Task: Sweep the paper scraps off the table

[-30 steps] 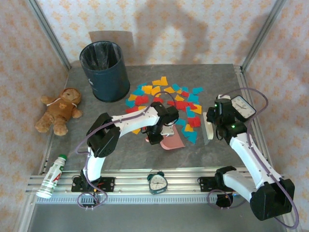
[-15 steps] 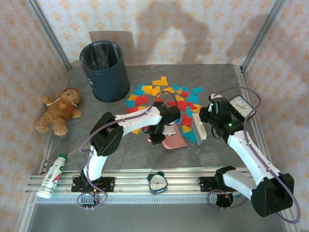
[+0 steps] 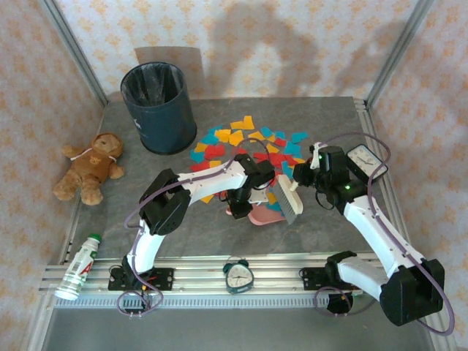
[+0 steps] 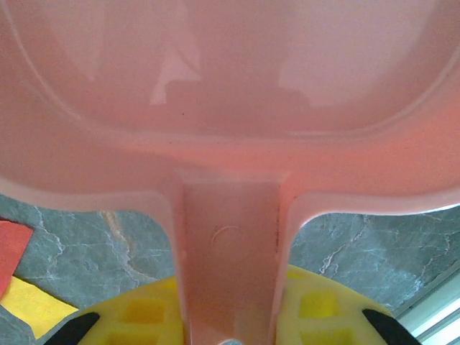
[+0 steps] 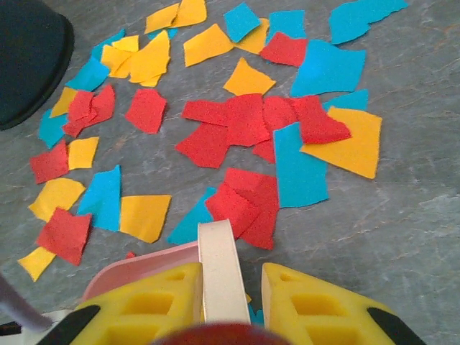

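Dozens of paper scraps [image 3: 248,142] lay too crowded for an exact count. There were two clocks, a near clock [image 3: 238,276] and a right clock [image 3: 363,162], plus one bin [image 3: 157,110], one teddy bear [image 3: 91,167], one bottle [image 3: 80,267], one dustpan [image 3: 262,216] and one brush [image 3: 287,199].

Robot lab test cell: alu frame [image 3: 75,55], printed wallpaper panels [image 3: 307,44] round small table [image 3: 212,238].

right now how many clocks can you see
2: a round alarm clock on the near rail, centre, and a square clock at the right edge of the table. More could be hidden.
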`<move>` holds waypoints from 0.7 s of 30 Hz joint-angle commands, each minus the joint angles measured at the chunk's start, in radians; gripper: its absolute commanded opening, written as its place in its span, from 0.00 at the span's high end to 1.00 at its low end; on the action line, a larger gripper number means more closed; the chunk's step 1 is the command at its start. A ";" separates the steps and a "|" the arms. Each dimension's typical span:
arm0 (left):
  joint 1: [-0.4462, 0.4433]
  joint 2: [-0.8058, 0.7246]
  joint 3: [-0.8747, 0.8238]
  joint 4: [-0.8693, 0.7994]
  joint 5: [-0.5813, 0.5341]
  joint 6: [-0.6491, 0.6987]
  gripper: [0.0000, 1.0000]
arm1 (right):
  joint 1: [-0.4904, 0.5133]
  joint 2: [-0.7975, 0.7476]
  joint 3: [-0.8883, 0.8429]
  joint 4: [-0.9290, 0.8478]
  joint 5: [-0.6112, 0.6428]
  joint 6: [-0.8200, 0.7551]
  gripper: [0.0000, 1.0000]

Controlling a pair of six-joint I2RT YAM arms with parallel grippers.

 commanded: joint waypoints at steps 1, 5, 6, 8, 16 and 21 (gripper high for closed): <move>-0.010 0.001 0.014 -0.004 0.009 0.003 0.86 | 0.006 -0.043 0.038 0.045 -0.035 0.034 1.00; -0.009 -0.013 -0.009 -0.001 0.004 0.005 0.86 | 0.007 -0.105 0.034 0.029 0.050 0.029 1.00; -0.009 -0.016 -0.014 0.000 0.006 0.004 0.86 | 0.007 -0.119 0.030 0.024 0.074 0.025 1.00; -0.009 -0.026 -0.028 0.004 0.009 0.006 0.86 | 0.007 -0.153 0.017 0.016 0.140 0.021 1.00; -0.010 -0.040 -0.046 0.016 0.005 0.008 0.86 | 0.007 -0.147 0.011 -0.076 0.263 -0.021 1.00; -0.010 -0.031 -0.043 0.021 0.000 -0.004 0.86 | 0.007 -0.151 -0.008 -0.086 0.298 -0.018 1.00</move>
